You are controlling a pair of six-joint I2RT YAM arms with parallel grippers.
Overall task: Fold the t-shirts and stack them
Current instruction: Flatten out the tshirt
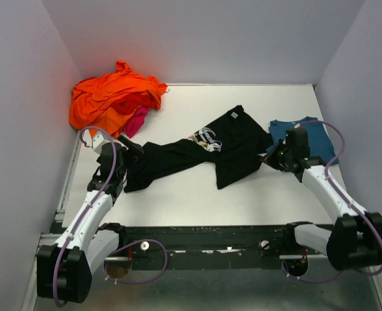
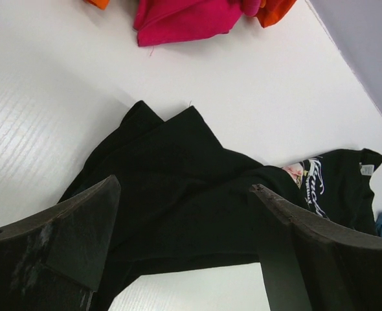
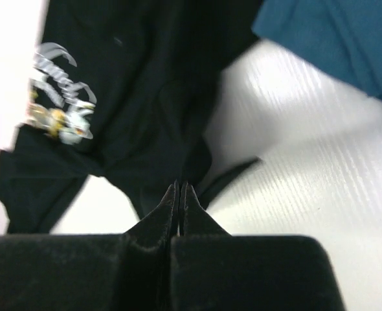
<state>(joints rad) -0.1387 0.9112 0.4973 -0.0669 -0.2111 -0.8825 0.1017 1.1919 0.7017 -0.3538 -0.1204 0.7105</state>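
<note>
The black t-shirt [image 1: 204, 152] with a white-and-pink chest print lies crumpled and stretched across the table's middle. My left gripper [image 1: 130, 151] is open just above the shirt's left end [image 2: 178, 149], one finger on each side of the cloth [image 2: 184, 186]. My right gripper [image 1: 274, 157] is shut at the shirt's right edge. In the right wrist view the cloth [image 3: 133, 97] draws to a point at the closed fingertips [image 3: 179, 184]. The teal-blue t-shirt [image 1: 320, 139] lies flat at the right, partly under my right arm. The orange t-shirt [image 1: 110, 97] and the magenta-pink one [image 1: 137, 121] are heaped at the back left.
Grey walls close the table on the left, back and right. The white table [image 1: 197, 194] ends at a black rail [image 1: 204, 236] by the arm bases. The pink cloth [image 2: 184, 19] and an orange edge [image 2: 275, 10] lie beyond the black shirt in the left wrist view.
</note>
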